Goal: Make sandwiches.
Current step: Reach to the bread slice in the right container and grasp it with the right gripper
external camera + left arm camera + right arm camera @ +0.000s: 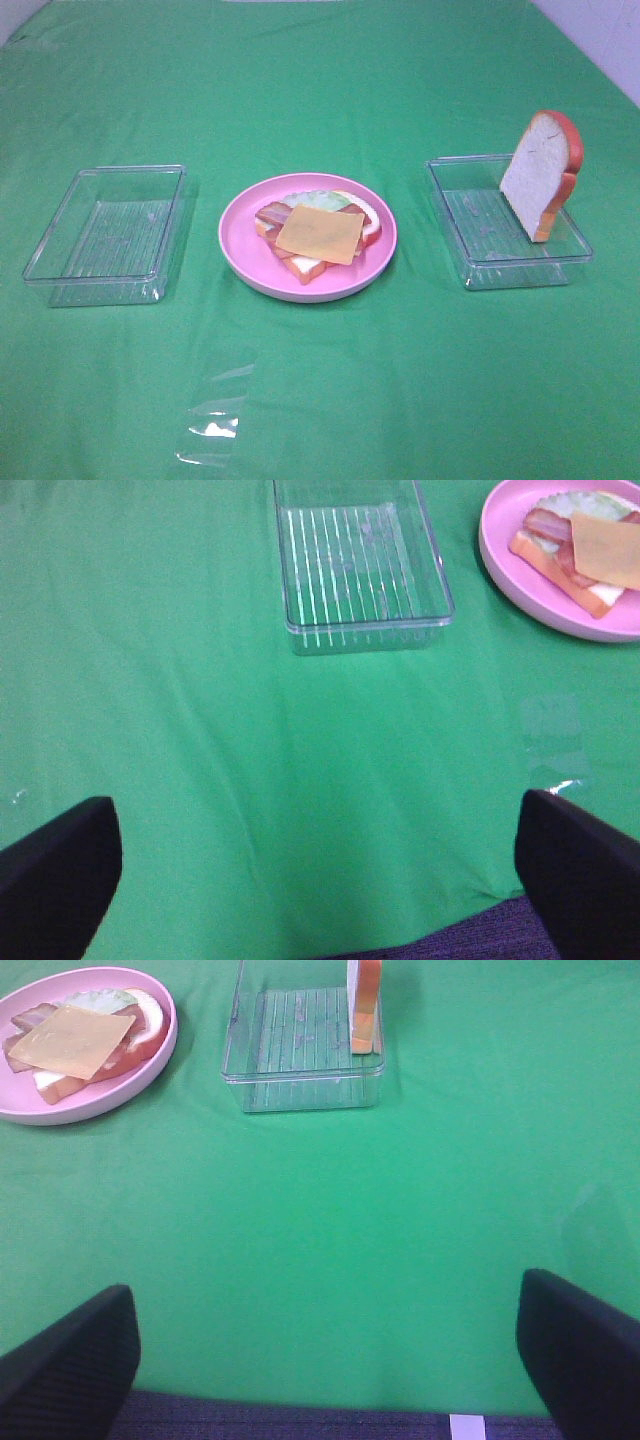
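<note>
Sandwich [315, 238] on pink plate [240, 250], well ahead of both hands; left hand [320, 880] and right hand [330, 1360] fingers spread apart, gripping nothing.

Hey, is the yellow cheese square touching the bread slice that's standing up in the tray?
Apart. The exterior high view shows the cheese square on the pink plate, with bare green cloth before the right tray holding the upright bread slice.
</note>
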Robot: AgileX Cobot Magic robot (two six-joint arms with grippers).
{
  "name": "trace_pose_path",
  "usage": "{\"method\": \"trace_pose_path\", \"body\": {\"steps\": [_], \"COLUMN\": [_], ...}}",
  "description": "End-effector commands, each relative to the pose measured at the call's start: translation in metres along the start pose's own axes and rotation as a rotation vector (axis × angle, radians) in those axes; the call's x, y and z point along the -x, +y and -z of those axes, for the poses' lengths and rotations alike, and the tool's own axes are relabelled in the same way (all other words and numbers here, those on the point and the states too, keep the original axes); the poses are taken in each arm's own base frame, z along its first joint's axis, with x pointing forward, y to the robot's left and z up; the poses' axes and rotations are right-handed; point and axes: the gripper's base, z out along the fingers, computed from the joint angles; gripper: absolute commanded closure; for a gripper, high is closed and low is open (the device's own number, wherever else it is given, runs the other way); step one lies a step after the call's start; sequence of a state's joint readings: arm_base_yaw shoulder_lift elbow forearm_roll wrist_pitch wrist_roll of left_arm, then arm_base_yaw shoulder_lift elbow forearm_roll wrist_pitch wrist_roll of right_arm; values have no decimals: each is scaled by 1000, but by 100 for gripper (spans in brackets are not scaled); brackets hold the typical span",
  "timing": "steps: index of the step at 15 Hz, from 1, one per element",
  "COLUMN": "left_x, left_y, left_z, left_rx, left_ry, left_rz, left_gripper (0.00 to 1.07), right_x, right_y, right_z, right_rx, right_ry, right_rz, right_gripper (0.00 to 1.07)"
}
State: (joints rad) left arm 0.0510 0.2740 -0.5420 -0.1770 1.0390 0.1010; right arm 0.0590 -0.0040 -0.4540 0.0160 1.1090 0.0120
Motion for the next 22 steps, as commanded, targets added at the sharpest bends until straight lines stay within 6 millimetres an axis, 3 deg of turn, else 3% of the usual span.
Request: {"method": "trace_pose_path", "body": {"steps": [1,6,8,11,13,17,18,19,22], "left_x": [-17,-36,-36,-36,-36,-36,-36,-36,-36], "left_y": [-1,-2,-3,-3,-3,-3,-3,-3,-3], "left_z": [8,32,32,33,33,33,33,33,33], "left_rx": [4,27,21,23,23,23,23,24,24], "left_ry": [-33,-224,-228,-230,-230,-230,-230,-230,-230], "left_rz": [30,34,38,37,37,37,37,36,36], "left_gripper": [8,8,8,9,9,9,9,9,9], "right_x": [-2,-2,2,50,77,104,123,133,156], "right_y": [0,0,0,-2,-1,-1,-2,-3,-4], "right_z": [2,2,3,6,-3,-48,-79,-98,-136], "right_rx": [-4,-1,-2,-27,-11,-15,-29,-41,-53], "right_ry": [-34,-34,-21,-211,-353,-236,-109,-43,124], "right_rz": [-1,-18,-59,-64,-75,-80,-69,-54,-51], "right_gripper": [10,10,10,10,10,10,10,10,10]}}
